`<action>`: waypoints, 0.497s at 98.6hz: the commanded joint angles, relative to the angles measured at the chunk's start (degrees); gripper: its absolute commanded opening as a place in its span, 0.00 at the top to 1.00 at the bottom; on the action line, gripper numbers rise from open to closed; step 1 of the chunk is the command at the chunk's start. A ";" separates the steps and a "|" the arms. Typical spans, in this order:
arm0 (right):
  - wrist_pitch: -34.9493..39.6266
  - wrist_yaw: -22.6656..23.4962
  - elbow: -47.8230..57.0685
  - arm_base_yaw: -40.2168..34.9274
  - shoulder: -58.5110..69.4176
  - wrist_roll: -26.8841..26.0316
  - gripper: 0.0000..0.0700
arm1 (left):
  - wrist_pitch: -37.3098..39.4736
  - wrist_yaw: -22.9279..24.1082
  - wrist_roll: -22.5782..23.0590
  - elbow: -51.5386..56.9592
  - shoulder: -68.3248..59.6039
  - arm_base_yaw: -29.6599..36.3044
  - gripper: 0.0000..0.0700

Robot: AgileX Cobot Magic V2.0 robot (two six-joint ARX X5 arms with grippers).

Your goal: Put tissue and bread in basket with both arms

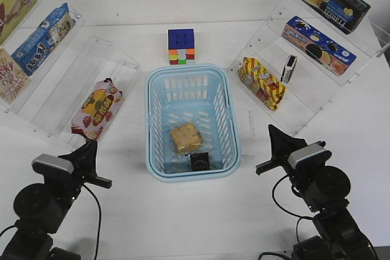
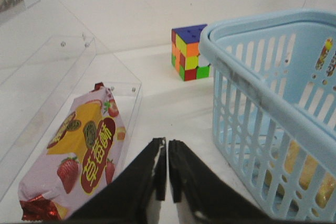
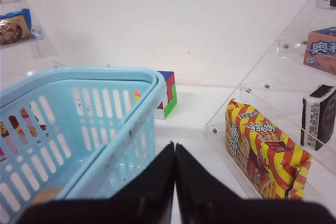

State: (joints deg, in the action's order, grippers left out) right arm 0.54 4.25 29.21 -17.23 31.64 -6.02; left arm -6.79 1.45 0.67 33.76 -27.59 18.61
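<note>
Front view: bread [image 1: 186, 137] and tissue [image 1: 199, 162] lay inside basket [image 1: 152, 120]. Left gripper [image 2: 167, 174] and right gripper [image 3: 174, 174] were clenched empty, flanking it outside.

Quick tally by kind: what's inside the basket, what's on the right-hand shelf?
In the basket:
bread: 1
tissue pack: 1
On the right shelf:
black tissue pack: 1
yellow-red striped packet: 1
cookie boxes: 2
Total: 6
</note>
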 commanded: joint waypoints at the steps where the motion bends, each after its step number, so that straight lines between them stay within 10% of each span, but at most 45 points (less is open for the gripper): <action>1: -0.98 -0.20 0.61 -0.26 0.28 -0.37 1.00 | 0.90 -0.09 -0.28 1.20 1.03 0.11 1.00; 49: -0.96 -0.20 0.61 -0.28 0.28 -0.37 1.00 | 8.55 5.01 1.57 -9.35 14.64 -4.31 1.00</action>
State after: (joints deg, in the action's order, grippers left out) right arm 0.54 4.25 29.21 -17.26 31.64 -6.02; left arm -0.23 6.00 1.08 29.45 -15.25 16.16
